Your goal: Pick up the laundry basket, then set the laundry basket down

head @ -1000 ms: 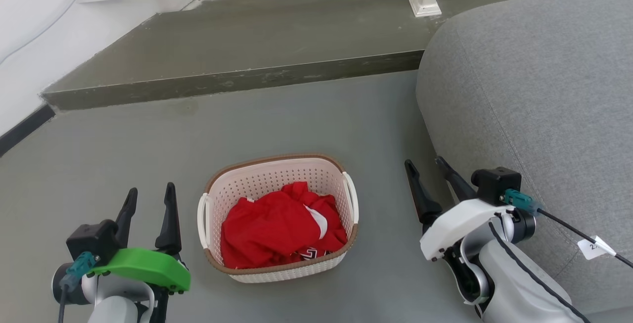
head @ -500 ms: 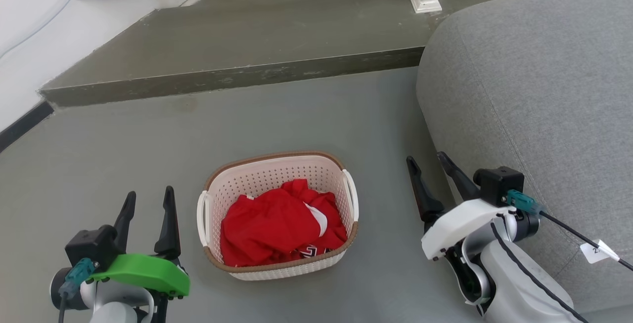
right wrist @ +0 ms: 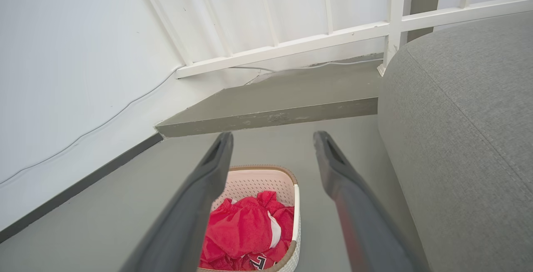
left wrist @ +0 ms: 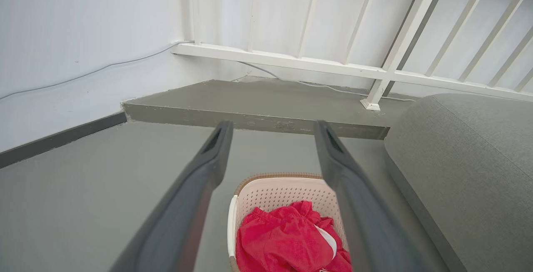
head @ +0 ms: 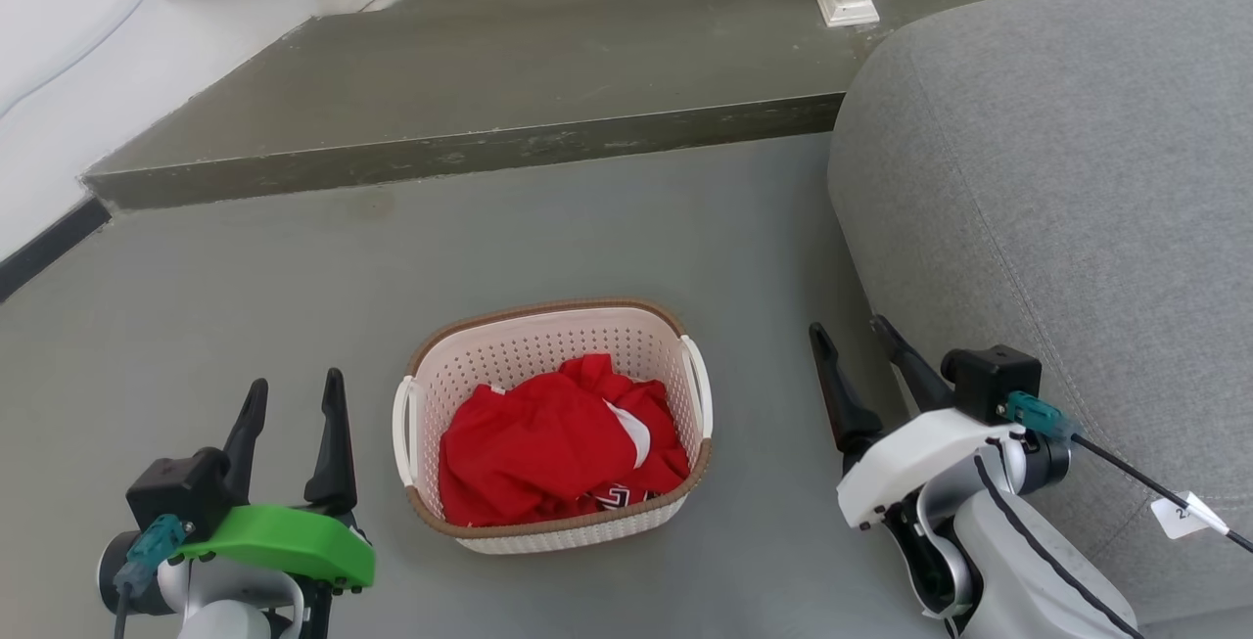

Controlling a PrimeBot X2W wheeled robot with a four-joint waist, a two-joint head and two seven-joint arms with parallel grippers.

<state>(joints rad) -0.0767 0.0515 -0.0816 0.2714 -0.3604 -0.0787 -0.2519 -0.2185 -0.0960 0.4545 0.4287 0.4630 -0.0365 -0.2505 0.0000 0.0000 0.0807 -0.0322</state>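
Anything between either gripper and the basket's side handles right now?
Nothing visible. The laundry basket sits on the floor between the open left gripper and open right gripper. The grey sofa lies on the right gripper's outer side, off the path.

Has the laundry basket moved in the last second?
No. The laundry basket keeps its spot on the floor between the step and the grey sofa; the slight shift is the camera's.

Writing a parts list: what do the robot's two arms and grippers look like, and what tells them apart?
Both grippers have two long, dark tapered fingers, a black box and a teal plug. The left gripper wears a bright green cover; the right gripper a white cover, plus a black cable with a white tag.
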